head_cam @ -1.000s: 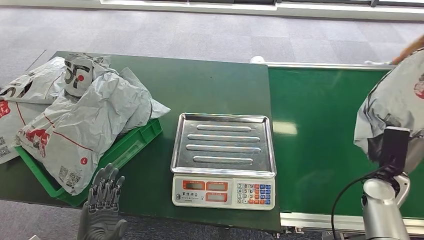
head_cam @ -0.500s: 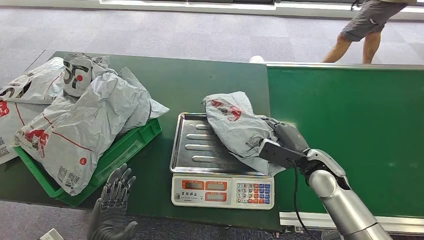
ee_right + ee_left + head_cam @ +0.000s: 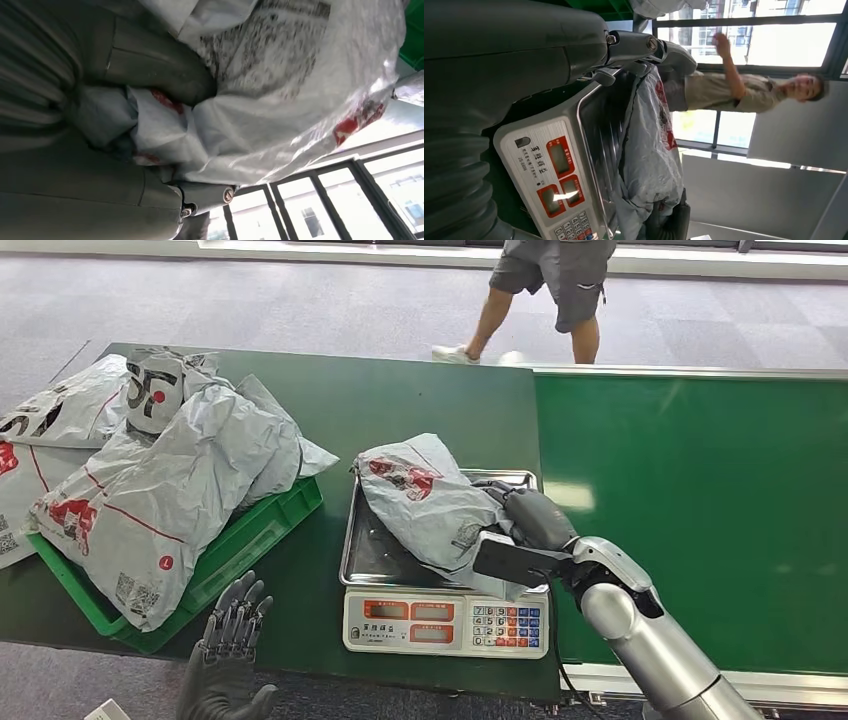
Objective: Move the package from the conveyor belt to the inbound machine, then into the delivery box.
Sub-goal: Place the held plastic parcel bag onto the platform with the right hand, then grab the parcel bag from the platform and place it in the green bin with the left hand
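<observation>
Grey plastic mailer package (image 3: 425, 502) shifted further left across the steel scale tray (image 3: 372, 552) since half a second ago; the person (image 3: 553, 280) has walked leftward behind the belt.

The right robot hand (image 3: 528, 518) grips the package's near right end, the bag resting on the tray of the white electronic scale (image 3: 446, 625) directly below its fingers. The left robot hand (image 3: 232, 640) hovers with fingers spread, holding nothing, at the front edge of the dark green worktop (image 3: 400, 410), just below the green plastic crate (image 3: 240, 545) heaped with grey mailers. The green conveyor belt (image 3: 700, 480) lies right of the right robot hand.
</observation>
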You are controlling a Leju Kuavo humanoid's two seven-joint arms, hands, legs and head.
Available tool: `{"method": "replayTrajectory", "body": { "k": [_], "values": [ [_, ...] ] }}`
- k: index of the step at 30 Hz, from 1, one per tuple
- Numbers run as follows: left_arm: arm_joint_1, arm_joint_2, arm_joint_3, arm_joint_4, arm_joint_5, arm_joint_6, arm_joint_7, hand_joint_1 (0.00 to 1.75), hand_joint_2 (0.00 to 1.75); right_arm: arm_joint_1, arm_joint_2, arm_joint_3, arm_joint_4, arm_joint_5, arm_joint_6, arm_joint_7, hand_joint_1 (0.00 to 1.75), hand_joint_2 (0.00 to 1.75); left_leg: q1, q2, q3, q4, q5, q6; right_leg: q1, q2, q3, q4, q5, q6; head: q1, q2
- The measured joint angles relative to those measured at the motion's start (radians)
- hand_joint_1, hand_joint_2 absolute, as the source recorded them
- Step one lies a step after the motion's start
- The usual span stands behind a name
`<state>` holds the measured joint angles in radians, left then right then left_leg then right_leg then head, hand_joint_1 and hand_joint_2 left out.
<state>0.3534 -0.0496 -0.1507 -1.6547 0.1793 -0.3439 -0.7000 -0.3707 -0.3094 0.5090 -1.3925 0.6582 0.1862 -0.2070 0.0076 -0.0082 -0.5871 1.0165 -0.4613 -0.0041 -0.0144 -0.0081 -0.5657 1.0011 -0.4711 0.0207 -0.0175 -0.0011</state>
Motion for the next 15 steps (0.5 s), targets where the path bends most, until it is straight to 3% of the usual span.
{"method": "replayTrajectory", "body": {
  "k": [15],
  "values": [
    [-0.002, -0.015, -0.002, 0.000, 0.000, 0.000, 0.013, 0.00, 1.75, 0.004, 0.000, 0.001, -0.011, 0.018, 0.001, 0.045, 0.00, 1.75, 0.000, 0.001, 0.000, 0.000, 0.000, 0.000, 0.000, 0.000, -0.001, 0.000, 0.000, 0.000, 0.000, 0.000]
  ]
}}
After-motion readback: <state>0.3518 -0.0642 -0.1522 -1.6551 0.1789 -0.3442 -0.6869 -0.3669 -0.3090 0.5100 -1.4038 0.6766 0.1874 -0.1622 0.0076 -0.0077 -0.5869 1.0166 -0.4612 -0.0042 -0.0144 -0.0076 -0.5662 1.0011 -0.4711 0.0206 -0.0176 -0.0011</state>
